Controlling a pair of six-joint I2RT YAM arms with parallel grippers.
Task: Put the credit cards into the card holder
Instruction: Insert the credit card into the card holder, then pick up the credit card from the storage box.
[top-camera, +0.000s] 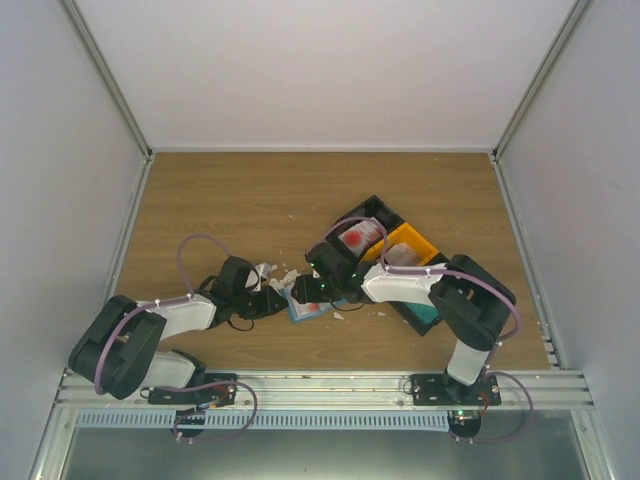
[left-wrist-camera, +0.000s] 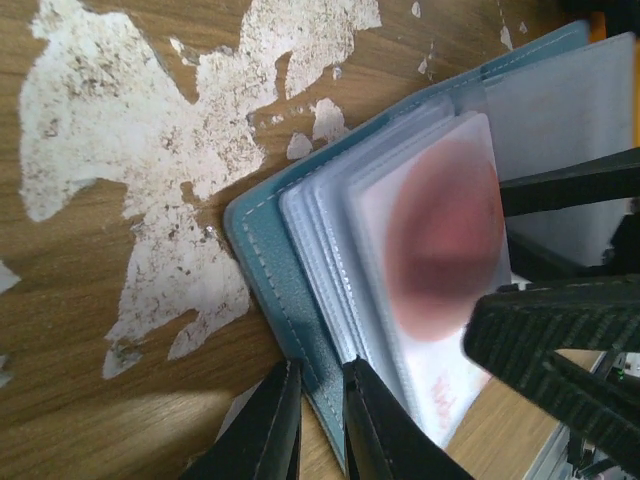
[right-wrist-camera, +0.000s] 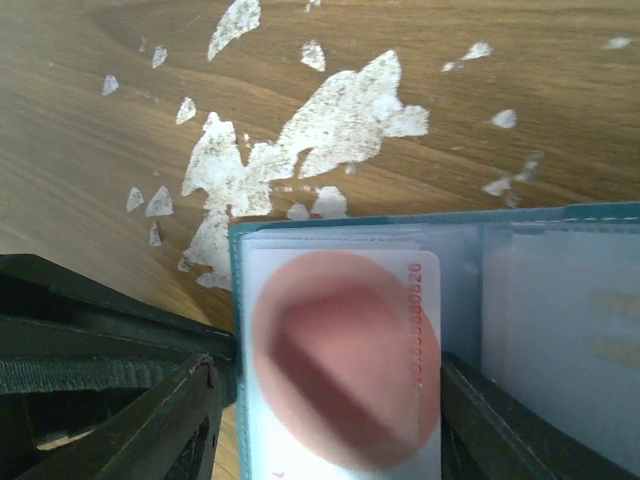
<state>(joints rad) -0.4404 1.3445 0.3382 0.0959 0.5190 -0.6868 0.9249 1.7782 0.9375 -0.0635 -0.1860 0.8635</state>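
The right tool (right-wrist-camera: 328, 395) stands open over the card holder (right-wrist-camera: 350, 222); its two dark fingers (right-wrist-camera: 150, 420) are apart, one at each long side of a red-and-white credit card (right-wrist-camera: 340, 340), and they do not pinch it; the finger on the right of that view is just beside the card's edge, and whether it touches cannot be told. The card lies flat on the clear inner sleeves of the holder, close to the teal border; whether it sits fully inside a pocket is not clear.

The left tool (left-wrist-camera: 318, 385) is nearly closed and clamps the blue-teal cover of the holder at one edge, with the cover between its two fingers; the holder lies spread open on the counter (top-camera: 250, 200), between the two arms, toward the front middle. Around the holder the wooden surface carries rough white patches (left-wrist-camera: 130, 140).

To the right of the holder, behind the right arm, stands a black tray (top-camera: 385, 208) with another red-and-white card (top-camera: 358, 238) in it; an orange tray (top-camera: 428, 243) sits just beside it and holds something pale; a teal-green card (top-camera: 425, 313) shows nearer the front, beside the right arm.
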